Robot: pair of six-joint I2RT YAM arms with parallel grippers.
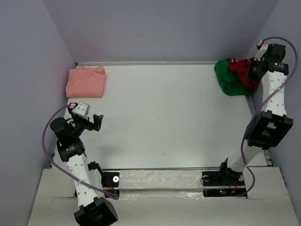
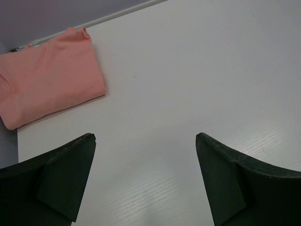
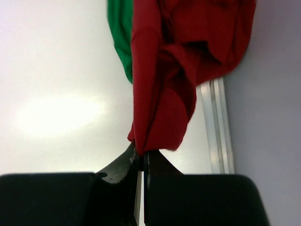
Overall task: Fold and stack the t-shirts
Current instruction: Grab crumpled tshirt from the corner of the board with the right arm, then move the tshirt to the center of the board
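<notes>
at far-left table (image 1: 164,117) corner, salmon-pink cloth t-shirt (image 1: 85,81) folded; far-right, bright green cloth t-shirt (image 1: 225,79) and dark red cloth t-shirt (image 1: 239,68) crumpled, latter pinched by right gripper (image 3: 142,155); left gripper (image 2: 145,137) spread.

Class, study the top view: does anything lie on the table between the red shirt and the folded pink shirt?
Part of the green shirt does. The table between the red shirt, pinched in the right pincer, and the pink shirt is otherwise bare. The green shirt lies against the red one.
</notes>
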